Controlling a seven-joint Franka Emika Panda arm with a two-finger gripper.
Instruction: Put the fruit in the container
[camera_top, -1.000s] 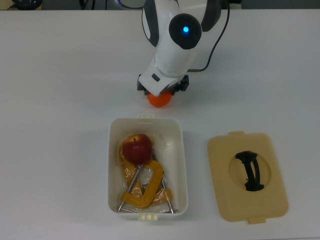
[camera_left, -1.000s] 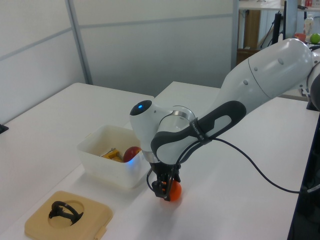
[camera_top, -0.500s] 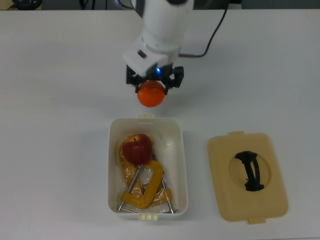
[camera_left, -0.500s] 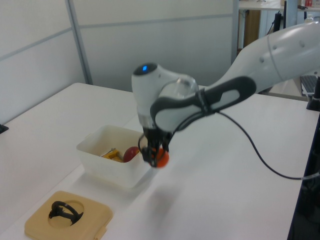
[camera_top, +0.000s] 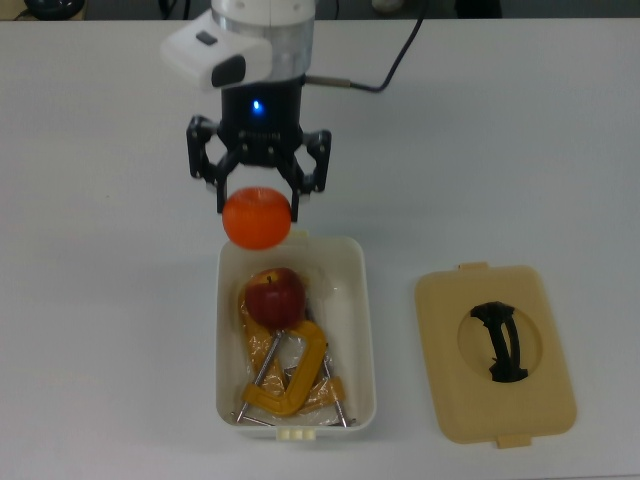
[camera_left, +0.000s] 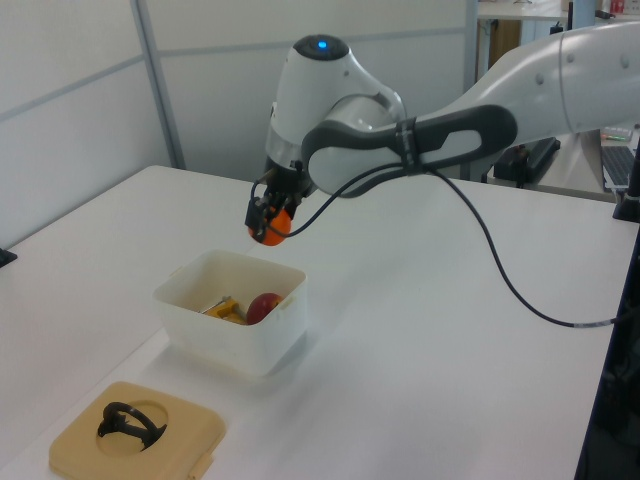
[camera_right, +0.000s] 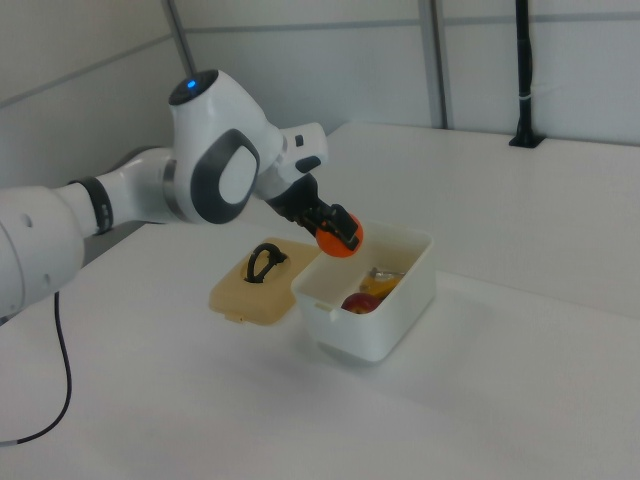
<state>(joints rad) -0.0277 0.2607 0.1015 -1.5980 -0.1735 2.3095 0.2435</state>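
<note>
The black two-fingered claw (camera_top: 258, 200), pinching the smooth round orange (camera_top: 257, 218), has risen off the counter (camera_top: 100, 300) to the white tub's (camera_top: 364, 330) rim.

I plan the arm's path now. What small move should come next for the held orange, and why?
Probably carry it a bit further over the tub, then lower. The tool holds the orange in the air near the tub's end rim, and the apple lies just inside there.
</note>
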